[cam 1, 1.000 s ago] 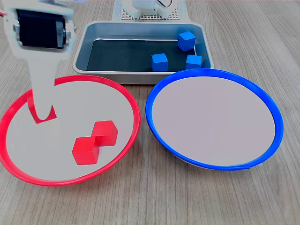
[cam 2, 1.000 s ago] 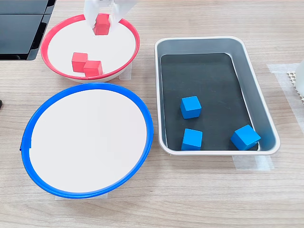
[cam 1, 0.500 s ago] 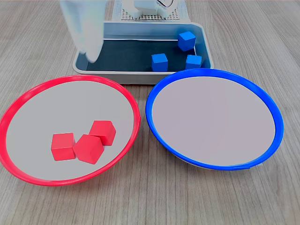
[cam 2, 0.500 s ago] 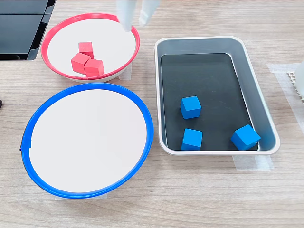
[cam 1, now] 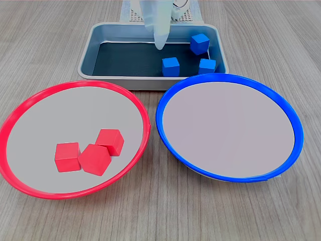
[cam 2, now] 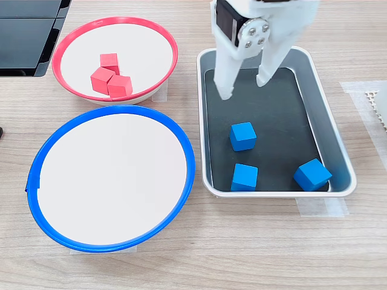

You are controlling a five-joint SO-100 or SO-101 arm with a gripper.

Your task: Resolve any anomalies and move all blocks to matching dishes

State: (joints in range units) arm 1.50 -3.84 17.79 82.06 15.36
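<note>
Three red blocks (cam 1: 94,159) (cam 2: 102,78) lie clustered in the red-rimmed dish (cam 1: 30,103) (cam 2: 174,54). The blue-rimmed dish (cam 1: 296,125) (cam 2: 191,158) holds nothing. Three blue blocks lie in the grey metal tray: one (cam 1: 170,66) (cam 2: 242,136) near the middle, one (cam 1: 207,66) (cam 2: 245,177) by the wall nearest the blue dish, one (cam 1: 199,43) (cam 2: 312,174) in a corner. My gripper (cam 1: 159,42) (cam 2: 243,89) hangs open over the tray's dark floor with nothing between its fingers, a short way from the middle blue block.
The grey rectangular tray (cam 1: 90,47) (cam 2: 338,130) stands beside both dishes, taped to the wooden table. A black object (cam 2: 27,36) sits at the second exterior view's top left. The arm's white perforated base (cam 1: 138,17) is behind the tray.
A second ago the gripper held a red block over the red dish; it let go, and that block now lies with the other two. The open gripper has since swung over the tray.
</note>
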